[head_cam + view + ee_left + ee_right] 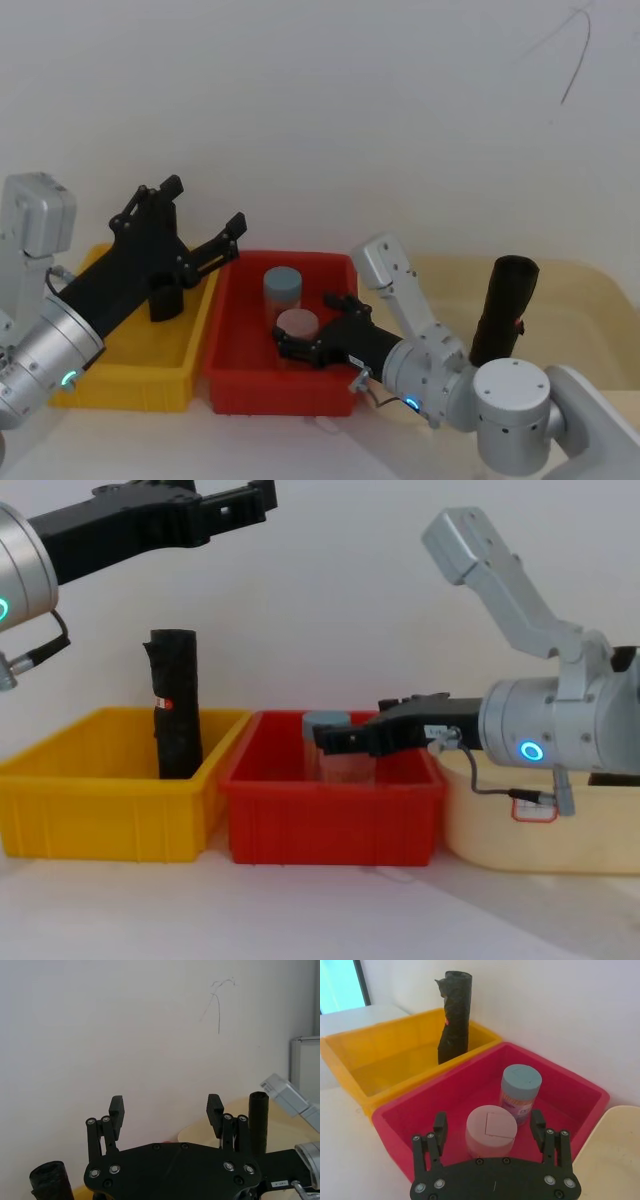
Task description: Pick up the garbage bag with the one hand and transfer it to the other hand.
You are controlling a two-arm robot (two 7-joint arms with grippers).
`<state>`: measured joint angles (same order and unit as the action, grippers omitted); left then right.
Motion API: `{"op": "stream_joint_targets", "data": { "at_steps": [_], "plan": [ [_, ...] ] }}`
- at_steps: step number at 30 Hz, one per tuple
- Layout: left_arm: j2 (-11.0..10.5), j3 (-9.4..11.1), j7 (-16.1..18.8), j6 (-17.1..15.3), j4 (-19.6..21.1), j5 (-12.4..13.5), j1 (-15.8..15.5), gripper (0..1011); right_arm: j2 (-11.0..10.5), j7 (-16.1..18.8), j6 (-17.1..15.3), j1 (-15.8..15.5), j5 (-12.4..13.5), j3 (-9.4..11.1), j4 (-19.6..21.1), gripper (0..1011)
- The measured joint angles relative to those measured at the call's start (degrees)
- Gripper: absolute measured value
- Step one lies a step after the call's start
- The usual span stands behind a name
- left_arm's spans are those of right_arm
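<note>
L gripper [205,215] open, raised over yellow bin [130,375]. R gripper [305,325] open, low in red bin [260,385] by pink-lidded jar [297,326]. Garbage bag [503,310] upright in cream bin [590,300].

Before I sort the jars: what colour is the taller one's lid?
Light blue lid, clearest in the right wrist view.

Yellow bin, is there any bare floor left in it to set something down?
Yes. The yellow bin holds one black roll standing near its back wall by the red bin; the remaining floor is bare. The red bin is crowded: two jars with the open right gripper hovering around the pink-lidded one.
</note>
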<state>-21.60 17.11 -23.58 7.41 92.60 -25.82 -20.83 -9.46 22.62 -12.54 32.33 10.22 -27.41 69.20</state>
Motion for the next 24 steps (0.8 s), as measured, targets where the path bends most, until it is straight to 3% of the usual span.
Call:
{"op": "stream_joint_targets", "data": {
  "at_steps": [18, 24],
  "plan": [
    [-0.08, -0.13, 0.15, 0.01, 0.09, 0.06, 0.11, 1001, 1.23, 0.53, 0.56, 3.13, -2.45, -1.55, -5.92, 1000],
    [-0.11, -0.15, 0.18, 0.01, 0.12, 0.06, 0.14, 1001, 1.47, 0.66, 0.52, 3.64, -3.17, -1.77, -6.88, 893]
  ]
}}
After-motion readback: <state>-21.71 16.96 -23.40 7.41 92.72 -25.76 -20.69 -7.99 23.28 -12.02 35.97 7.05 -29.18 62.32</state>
